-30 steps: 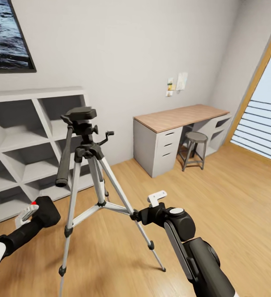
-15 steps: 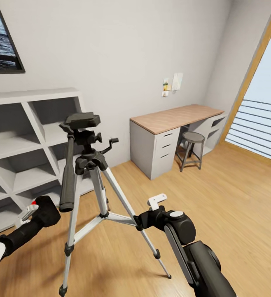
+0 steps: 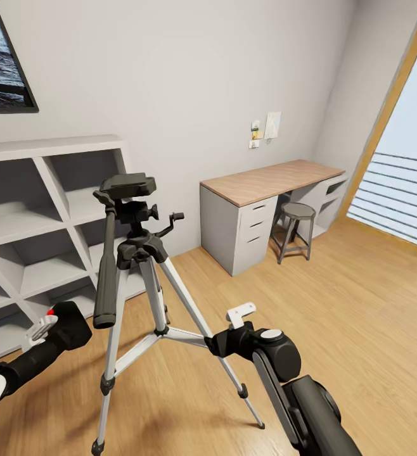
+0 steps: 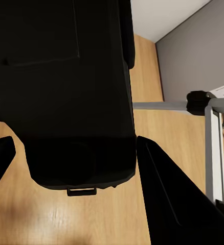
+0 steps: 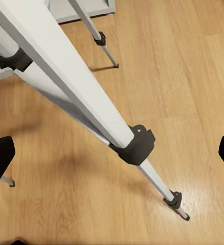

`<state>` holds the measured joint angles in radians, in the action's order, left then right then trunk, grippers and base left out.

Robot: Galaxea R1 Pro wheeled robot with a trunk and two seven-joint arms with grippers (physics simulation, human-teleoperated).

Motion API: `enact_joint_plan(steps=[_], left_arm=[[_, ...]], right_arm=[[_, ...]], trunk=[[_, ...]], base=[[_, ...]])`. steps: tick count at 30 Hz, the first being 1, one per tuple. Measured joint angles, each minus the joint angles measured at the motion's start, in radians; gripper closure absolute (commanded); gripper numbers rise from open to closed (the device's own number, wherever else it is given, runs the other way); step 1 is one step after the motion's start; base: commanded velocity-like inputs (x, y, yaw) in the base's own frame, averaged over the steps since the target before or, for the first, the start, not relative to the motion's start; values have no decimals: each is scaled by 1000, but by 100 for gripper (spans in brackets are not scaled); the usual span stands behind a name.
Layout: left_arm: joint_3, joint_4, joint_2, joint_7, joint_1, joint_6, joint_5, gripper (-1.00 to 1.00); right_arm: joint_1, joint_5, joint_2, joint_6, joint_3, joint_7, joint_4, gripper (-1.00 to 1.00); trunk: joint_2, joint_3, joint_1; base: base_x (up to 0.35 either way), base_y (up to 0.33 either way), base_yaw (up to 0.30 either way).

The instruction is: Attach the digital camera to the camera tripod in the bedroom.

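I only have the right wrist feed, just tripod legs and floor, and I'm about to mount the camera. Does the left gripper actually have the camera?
Observer: Yes. In the left wrist view the digital camera sits between the left gripper's fingers.
Operator: Where's the tripod's top plate relative to it?
Observer: In the head view the black head of the camera tripod stands well above the camera, which is held low near the shelf.
Operator: And my right gripper?
Observer: The right gripper is open, right beside the tripod's front leg, not gripping it.
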<state>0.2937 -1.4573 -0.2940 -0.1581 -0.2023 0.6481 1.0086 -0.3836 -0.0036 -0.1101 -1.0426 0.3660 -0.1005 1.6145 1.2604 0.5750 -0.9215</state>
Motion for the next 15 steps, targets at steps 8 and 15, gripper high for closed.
enact_joint_plan(steps=[8,15], left_arm=[[0,0,0,-3,0,0,0,100],[0,0,-1,-1,1,-1,-1,100]], right_arm=[[70,2,31,0,0,1,0,-100],[155,3,83,0,19,2,-2,-100]], trunk=[[0,0,0],[0,0,0]], base=[[0,0,0],[0,0,0]])
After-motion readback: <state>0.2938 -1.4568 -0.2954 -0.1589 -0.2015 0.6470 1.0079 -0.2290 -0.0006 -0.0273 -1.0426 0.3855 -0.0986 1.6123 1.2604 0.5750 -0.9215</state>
